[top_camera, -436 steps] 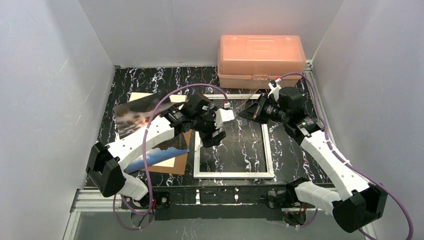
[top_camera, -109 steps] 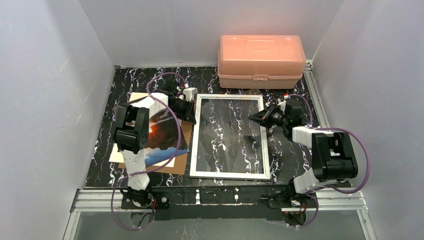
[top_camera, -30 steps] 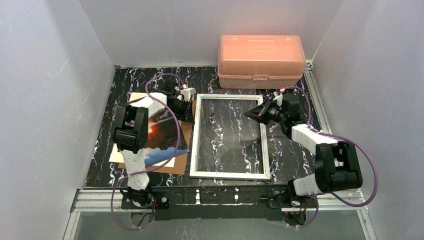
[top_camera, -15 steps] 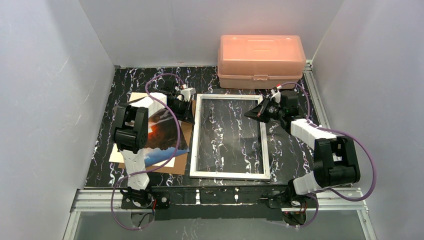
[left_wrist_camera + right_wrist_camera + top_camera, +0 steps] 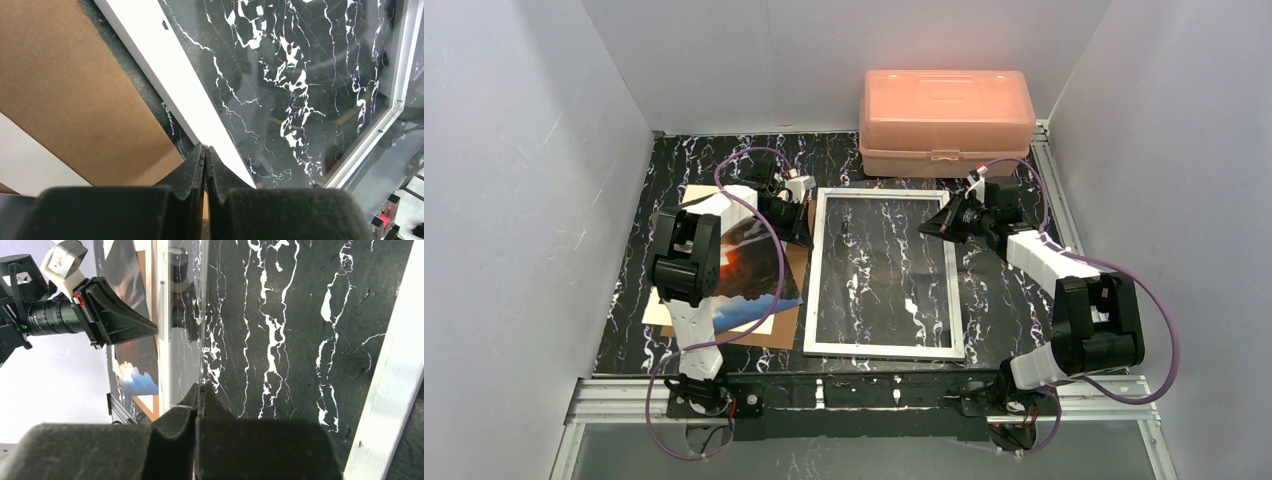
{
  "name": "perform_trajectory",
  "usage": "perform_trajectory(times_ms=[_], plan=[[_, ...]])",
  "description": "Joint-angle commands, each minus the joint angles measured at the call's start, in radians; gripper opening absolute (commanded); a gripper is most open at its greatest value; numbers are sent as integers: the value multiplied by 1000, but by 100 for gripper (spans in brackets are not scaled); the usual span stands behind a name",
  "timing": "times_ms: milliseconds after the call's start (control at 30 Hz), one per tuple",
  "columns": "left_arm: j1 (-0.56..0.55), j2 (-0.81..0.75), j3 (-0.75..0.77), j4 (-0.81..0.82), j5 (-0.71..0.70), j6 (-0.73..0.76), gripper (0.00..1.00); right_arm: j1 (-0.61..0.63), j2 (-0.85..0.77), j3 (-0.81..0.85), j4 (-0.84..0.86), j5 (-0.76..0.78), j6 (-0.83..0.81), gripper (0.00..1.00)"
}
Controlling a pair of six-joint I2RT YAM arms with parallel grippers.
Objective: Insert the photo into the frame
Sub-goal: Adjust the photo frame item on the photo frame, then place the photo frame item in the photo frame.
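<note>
Left gripper (image 5: 205, 148) is sitting at frame (image 5: 170, 75), jaws shut, empty; right gripper (image 5: 200, 387) is hovering over pane (image 5: 874, 300), jaws shut, hold unclear.

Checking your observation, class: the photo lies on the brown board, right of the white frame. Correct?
No. The photo lies on the brown board, left of the white frame; the top external view shows it.

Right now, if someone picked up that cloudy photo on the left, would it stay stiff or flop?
Probably flop: the photo looks like a thin sheet lying flat on the brown board. Its glossy face suggests it could slide easily. Being so thin, it is likely light for its size.
</note>
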Motion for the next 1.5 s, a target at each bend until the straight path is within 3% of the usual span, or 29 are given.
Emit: perform_trajectory(times_ms=[0, 600, 767, 833, 1067, 1267, 1467], plan=[[-7, 14, 14, -50, 23, 12, 0, 7, -6, 36, -44, 6, -45, 1], [-7, 18, 9, -52, 33, 22, 0, 22, -22, -66, 115, 9, 87, 1], [-7, 19, 9, -52, 35, 23, 0, 41, -9, -51, 83, 30, 65, 1], [-7, 19, 8, -54, 34, 23, 0, 45, -2, -30, 27, 44, 33, 8], [-7, 18, 8, -55, 32, 26, 0, 48, 21, 49, -134, 96, -74, 53], [-6, 19, 6, -57, 35, 25, 0, 55, 51, 103, -233, 136, -142, 73], [-7, 18, 5, -57, 38, 22, 0, 70, 97, 191, -345, 202, -216, 77]])
